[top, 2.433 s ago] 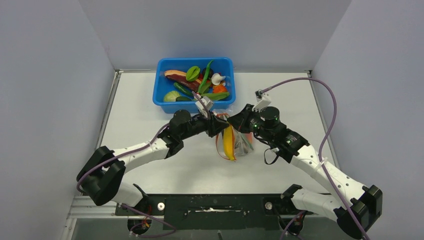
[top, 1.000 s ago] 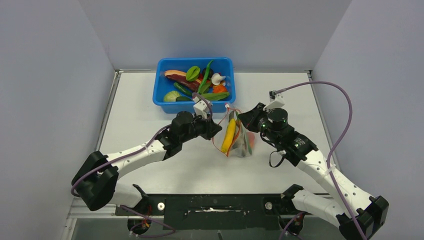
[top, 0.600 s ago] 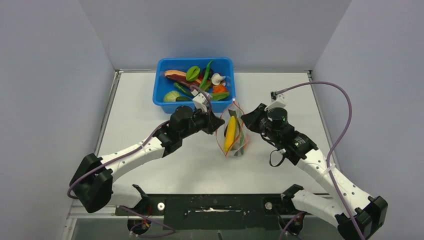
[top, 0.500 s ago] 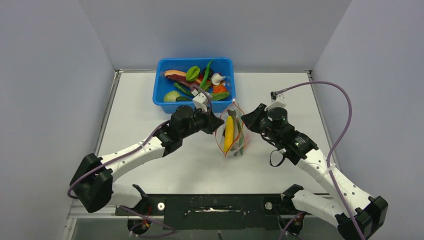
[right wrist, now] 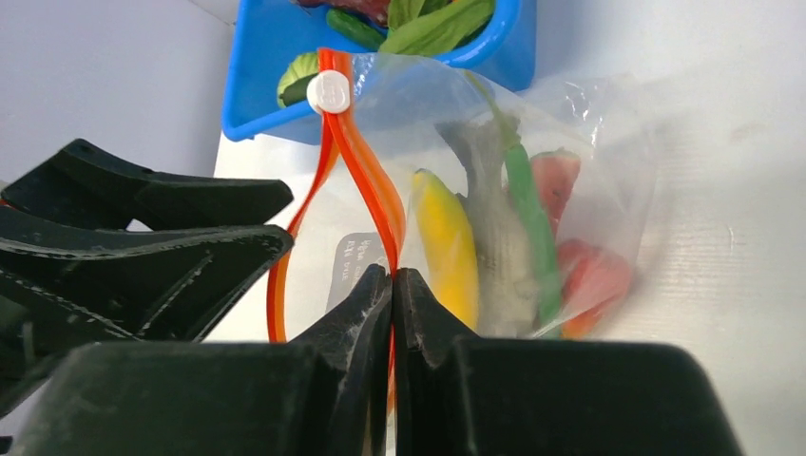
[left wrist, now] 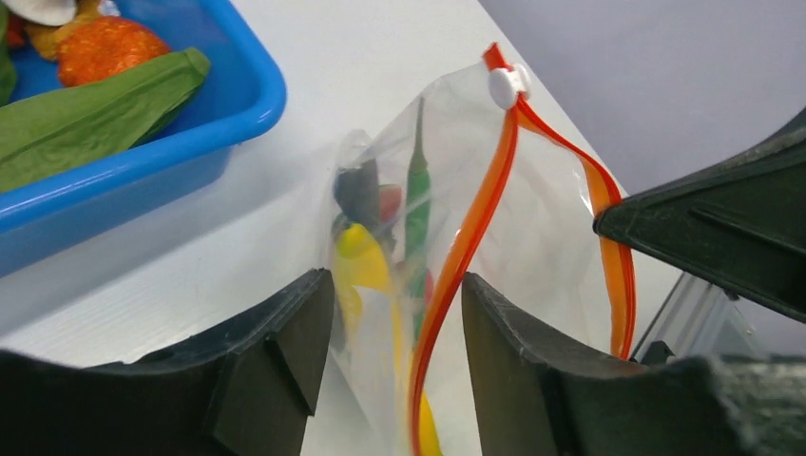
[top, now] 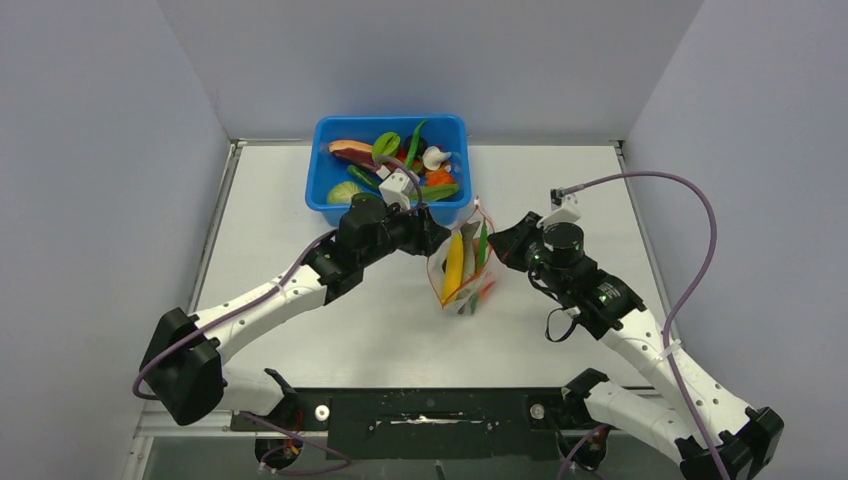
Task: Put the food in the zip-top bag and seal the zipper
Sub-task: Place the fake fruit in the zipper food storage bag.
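R gripper [right wrist: 393, 285] clenched on the zipper [right wrist: 366, 190], pinching one side of the orange strip below the white slider [right wrist: 334, 92]. L gripper [left wrist: 394, 313] released: jaws apart, bag edge & strip run btwn them, unpinched. Zip-top bag [top: 462, 270] hangs btwn both arms over the table [top: 270, 200], mouth gaping, near blue tub [top: 322, 190] corner. Inside bag: banana [right wrist: 447, 242], grey fish [right wrist: 494, 237], green pod [right wrist: 532, 218], red fruit [right wrist: 589, 271]. Green leaf [left wrist: 95, 114] + other toy food sit in tub.

Crinkly clear plastic zip-top bag [right wrist: 580, 133]; glossy blue plastic tub [right wrist: 257, 85].
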`<state>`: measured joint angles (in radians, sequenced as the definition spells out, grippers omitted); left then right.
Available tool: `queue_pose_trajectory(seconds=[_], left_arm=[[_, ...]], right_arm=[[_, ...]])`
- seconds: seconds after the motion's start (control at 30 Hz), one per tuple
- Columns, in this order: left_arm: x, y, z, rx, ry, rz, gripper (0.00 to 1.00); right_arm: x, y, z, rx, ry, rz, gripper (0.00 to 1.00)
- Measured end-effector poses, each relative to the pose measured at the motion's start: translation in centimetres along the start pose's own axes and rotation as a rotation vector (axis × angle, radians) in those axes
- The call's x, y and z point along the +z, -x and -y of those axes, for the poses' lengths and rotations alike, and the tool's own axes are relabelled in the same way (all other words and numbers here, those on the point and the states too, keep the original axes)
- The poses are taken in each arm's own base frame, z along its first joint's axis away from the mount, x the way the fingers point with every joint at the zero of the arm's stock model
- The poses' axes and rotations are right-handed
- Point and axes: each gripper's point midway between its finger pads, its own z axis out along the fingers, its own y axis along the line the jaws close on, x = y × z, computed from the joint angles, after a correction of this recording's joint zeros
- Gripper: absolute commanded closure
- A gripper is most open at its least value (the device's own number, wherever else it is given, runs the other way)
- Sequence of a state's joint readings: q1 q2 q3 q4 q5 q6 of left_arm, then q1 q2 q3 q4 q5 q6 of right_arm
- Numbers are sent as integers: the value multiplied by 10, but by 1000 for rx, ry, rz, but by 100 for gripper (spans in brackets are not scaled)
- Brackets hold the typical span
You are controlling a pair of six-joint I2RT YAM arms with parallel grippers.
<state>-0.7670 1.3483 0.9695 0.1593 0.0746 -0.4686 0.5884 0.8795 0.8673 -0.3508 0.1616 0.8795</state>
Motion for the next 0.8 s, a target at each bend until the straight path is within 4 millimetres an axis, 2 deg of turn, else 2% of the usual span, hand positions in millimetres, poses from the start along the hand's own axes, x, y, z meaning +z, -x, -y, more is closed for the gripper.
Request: queue_pose_trajectory(seconds=[0.07,0.17,0.37,0.6,0.7,0.8], left_arm=[[-2,-2,-7,15,32,-7,37],[-9,1,-21,48,96,-7,32],[-25,26,-54,129,225,34,28],[-38,72,-116,186,410,61,28],[-33,78,-136,203,454,46,31],[-21,75,-160,216,495,3,37]], right_arm=[[3,-7,6,7,-11,-13,100],[5,-13,11,14,-22,-26,100],[6,-10,4,18,8,-13,100],[7,-8,0,13,32,-4,100],[6,-7,-1,3,37,-1,100],[5,-5,-1,-4,41,4,100]])
